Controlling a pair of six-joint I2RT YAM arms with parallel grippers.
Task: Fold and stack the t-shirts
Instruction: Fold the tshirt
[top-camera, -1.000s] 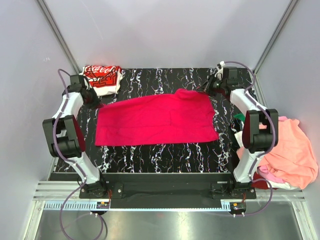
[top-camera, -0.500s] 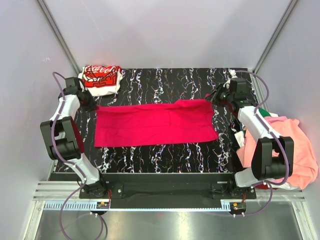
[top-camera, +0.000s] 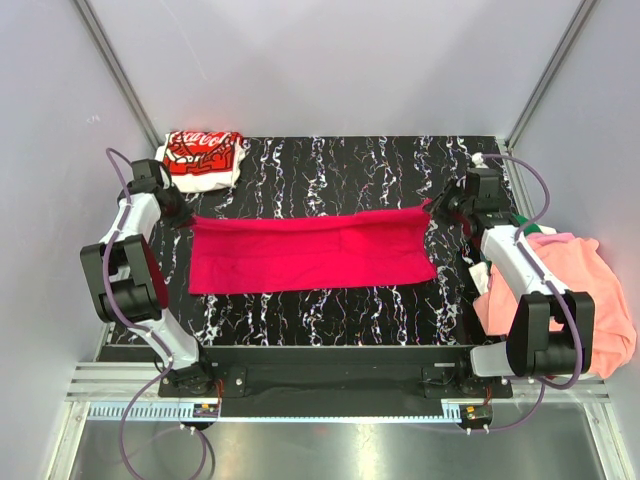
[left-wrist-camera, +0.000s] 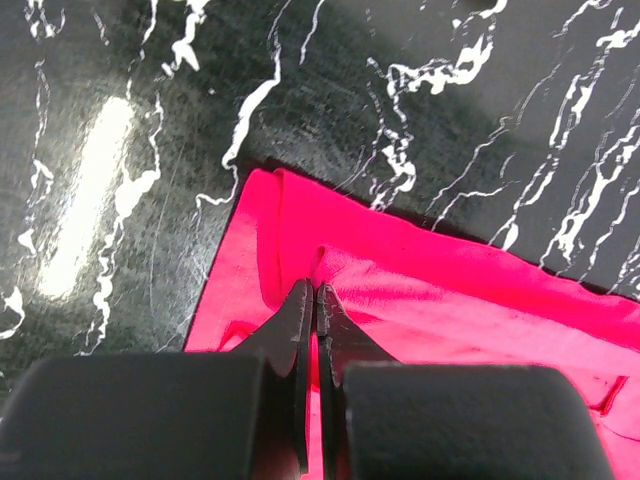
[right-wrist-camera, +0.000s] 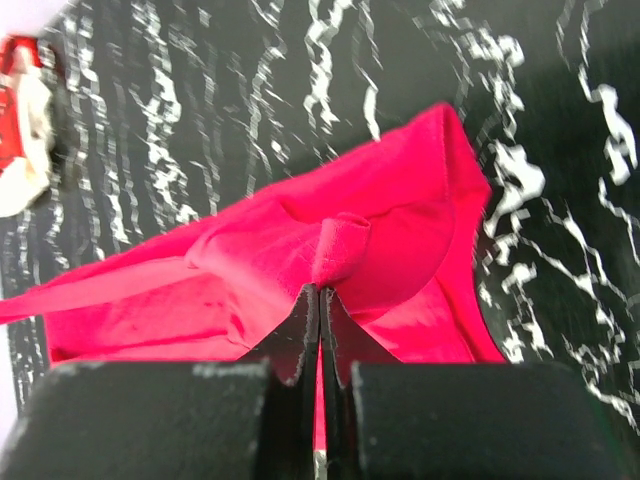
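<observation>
Crimson-pink t-shirt (top-camera: 310, 252) lies as a long, smooth cloth band across the middle of the black, white-veined table (top-camera: 330, 165), with grey walls (top-camera: 330, 60) close around. Veined surface shows past it toward 12 and 6 o'clock. The left gripper (left-wrist-camera: 310, 292) is clenched on its 9 o'clock corner, and the right gripper (right-wrist-camera: 320, 292) on a bunched fold at 3 o'clock. 1 folded white logo tee (top-camera: 205, 158) sits at 11 o'clock. Crumpled salmon-orange and pink tees (top-camera: 590, 300) heap at 4 o'clock.
</observation>
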